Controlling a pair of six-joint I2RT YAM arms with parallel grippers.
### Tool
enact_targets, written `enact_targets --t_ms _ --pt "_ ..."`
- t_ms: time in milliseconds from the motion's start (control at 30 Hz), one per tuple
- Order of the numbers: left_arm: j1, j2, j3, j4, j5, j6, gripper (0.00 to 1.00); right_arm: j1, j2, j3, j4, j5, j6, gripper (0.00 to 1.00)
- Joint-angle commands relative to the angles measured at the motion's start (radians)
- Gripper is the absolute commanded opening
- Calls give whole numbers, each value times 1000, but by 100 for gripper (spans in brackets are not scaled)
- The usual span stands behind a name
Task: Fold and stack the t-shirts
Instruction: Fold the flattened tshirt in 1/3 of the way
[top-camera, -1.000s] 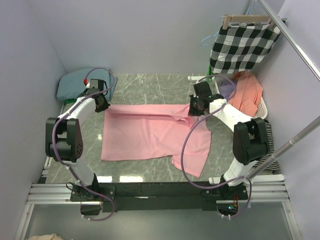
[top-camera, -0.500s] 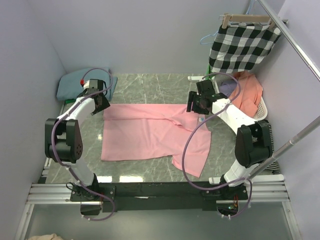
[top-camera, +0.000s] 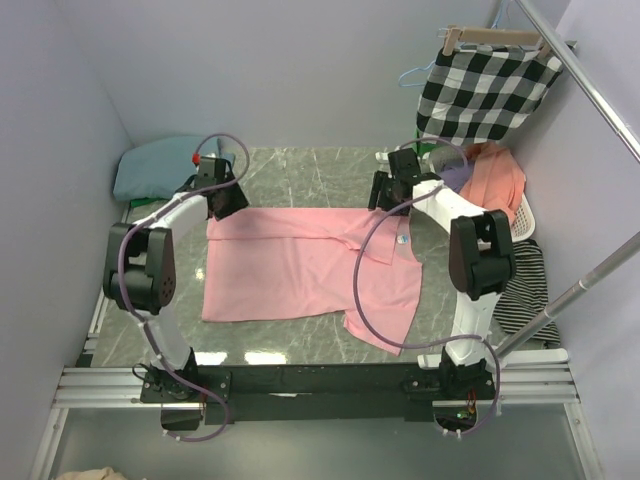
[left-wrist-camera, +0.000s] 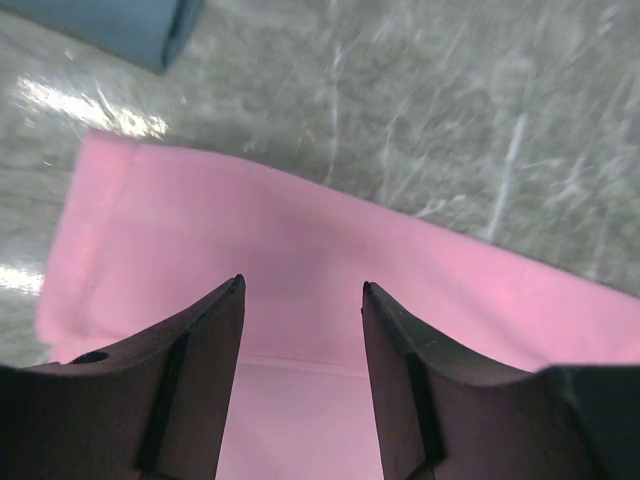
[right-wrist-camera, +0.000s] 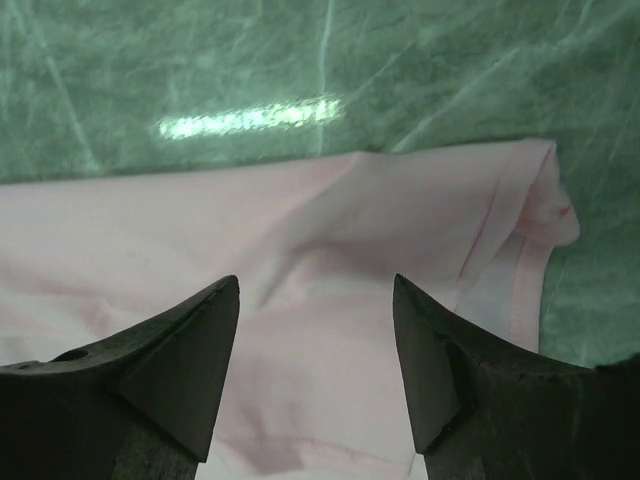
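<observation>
The light pink t-shirt (top-camera: 300, 265) lies spread on the marble table, its far part folded over itself and one sleeve trailing toward the near right. A dusty teal t-shirt (top-camera: 150, 168) rests folded at the back left corner. My left gripper (top-camera: 225, 200) hovers open over the pink shirt's far left corner (left-wrist-camera: 300, 250), nothing between its fingers (left-wrist-camera: 302, 288); a teal edge (left-wrist-camera: 110, 25) shows beyond. My right gripper (top-camera: 385, 195) hovers open above the far right edge of the pink t-shirt (right-wrist-camera: 330, 220), its jaws (right-wrist-camera: 316, 282) empty.
A black-and-white checked cloth (top-camera: 490, 95) hangs from a hanger at the back right. Below it a white basket (top-camera: 528, 215) holds an orange garment (top-camera: 497, 190). A striped garment (top-camera: 520, 285) lies beside the right arm. Metal rail poles (top-camera: 580, 290) cross the right side.
Both grippers have opened and let go of the pink t-shirt's far edge, then the left has moved right and the right has drawn back toward the rear wall. The shirt now lies still on the table.
</observation>
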Motion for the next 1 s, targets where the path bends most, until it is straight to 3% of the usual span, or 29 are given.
enact_targets --t_ms 0,167,233,333,533,700,967 --pt "1 65 17 24 15 -7 55 -40 67 47 -15 52 25 69" --pt "1 94 -21 27 -31 -6 54 -87 102 21 -39 127 47 69" --pt "2 111 -25 21 -48 -4 54 -115 121 30 -47 96 50 58" --pt "2 133 -18 -1 -85 7 52 -124 113 61 -88 174 55 66" --pt "4 134 -28 -4 -114 17 52 -150 118 69 -116 195 32 67" --pt "2 99 -29 13 -85 16 52 -140 -15 -8 -1 90 -7 69" --pt "-35 -79 -60 -2 -83 -3 60 -89 -253 -108 -19 37 18 72"
